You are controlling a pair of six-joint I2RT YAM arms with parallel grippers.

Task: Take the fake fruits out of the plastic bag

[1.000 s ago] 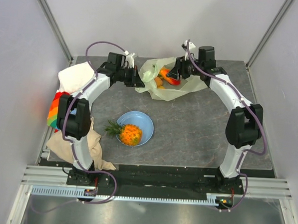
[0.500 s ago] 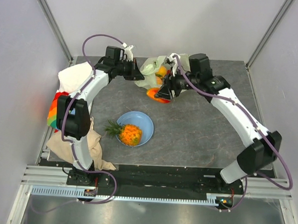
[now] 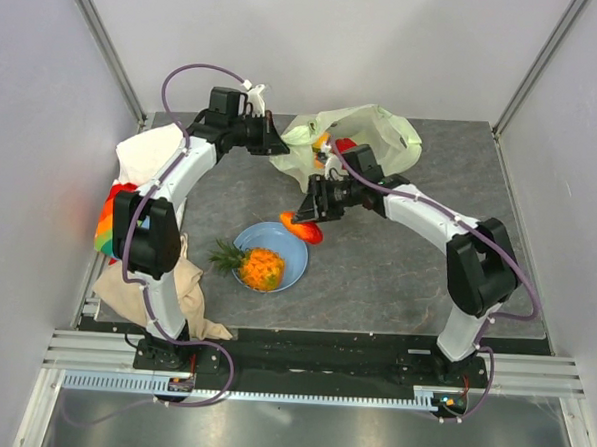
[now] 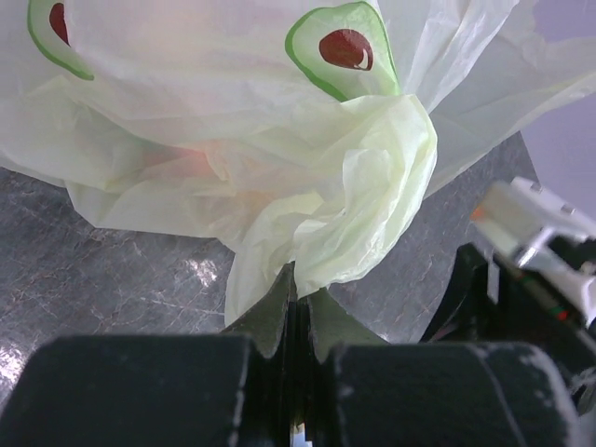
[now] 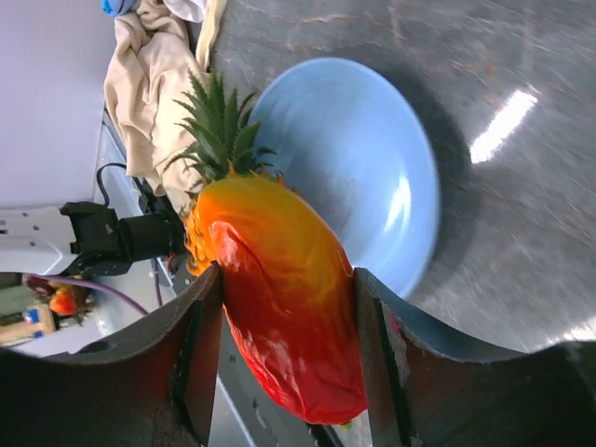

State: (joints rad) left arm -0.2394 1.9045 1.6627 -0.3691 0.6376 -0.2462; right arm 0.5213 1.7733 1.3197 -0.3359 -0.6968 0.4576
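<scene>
The pale yellow-green plastic bag (image 3: pixel 368 132) lies at the back of the table, with orange and red fake fruits (image 3: pixel 333 145) showing through it. My left gripper (image 3: pixel 275 142) is shut on the bag's left edge, and its jaws pinch a bunched fold of the bag (image 4: pixel 317 233). My right gripper (image 3: pixel 306 224) is shut on a glossy red-orange fruit (image 5: pixel 284 307), held just above the far rim of the light-blue plate (image 3: pixel 273 237). The orange pineapple (image 3: pixel 259 269) with a green crown (image 5: pixel 219 130) lies on that plate (image 5: pixel 372 158).
A beige cloth (image 3: pixel 170 287) lies at the near left by the left arm's base. A white cloth (image 3: pixel 152 151) and a rainbow-coloured item (image 3: pixel 108 219) sit along the left edge. Enclosure walls stand close on both sides and at the back.
My right gripper has drawn the red-orange fruit out of the bag and carried it forward and left to the plate's rim. The left gripper has stayed shut on the bag's edge.
</scene>
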